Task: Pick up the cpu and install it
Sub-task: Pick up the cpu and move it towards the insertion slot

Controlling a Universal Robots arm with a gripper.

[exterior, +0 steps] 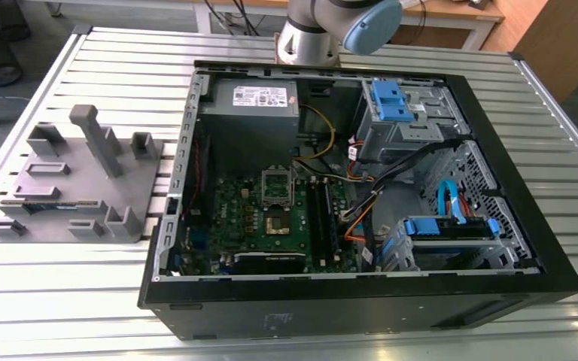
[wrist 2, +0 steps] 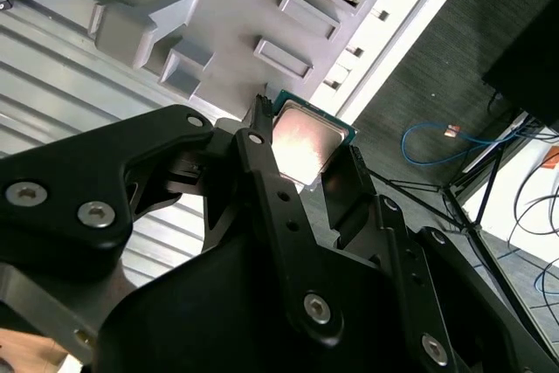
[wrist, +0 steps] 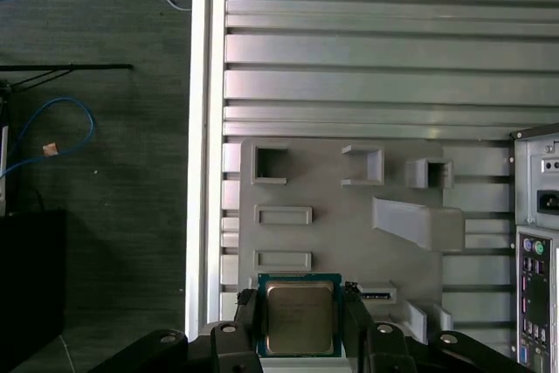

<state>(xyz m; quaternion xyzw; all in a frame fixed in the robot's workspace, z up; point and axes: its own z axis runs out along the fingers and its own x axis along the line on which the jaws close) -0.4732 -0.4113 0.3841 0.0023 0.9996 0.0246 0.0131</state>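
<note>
The cpu (wrist: 300,316), a small square chip with a pale metal top and a green rim, hangs above the grey plastic holder (wrist: 349,216). My gripper (wrist: 300,321) is shut on it, one black finger on each of two opposite edges. In the second wrist view the cpu (wrist 2: 306,139) sits between the fingers (wrist 2: 262,155) with the holder (wrist 2: 218,24) behind it. In the exterior view the holder (exterior: 68,184) lies on the slatted table at that view's left. The green board's socket (exterior: 278,220) lies inside the open computer case (exterior: 369,293).
The arm (exterior: 319,30) rises at the back of the table. A memory stick (exterior: 53,203) lies in the holder. Inside the case are a power supply (exterior: 259,98), blue drive brackets (exterior: 390,101) and loose cables (exterior: 369,188). The table edge (wrist: 203,128) borders dark floor with a blue cable (wrist: 52,128).
</note>
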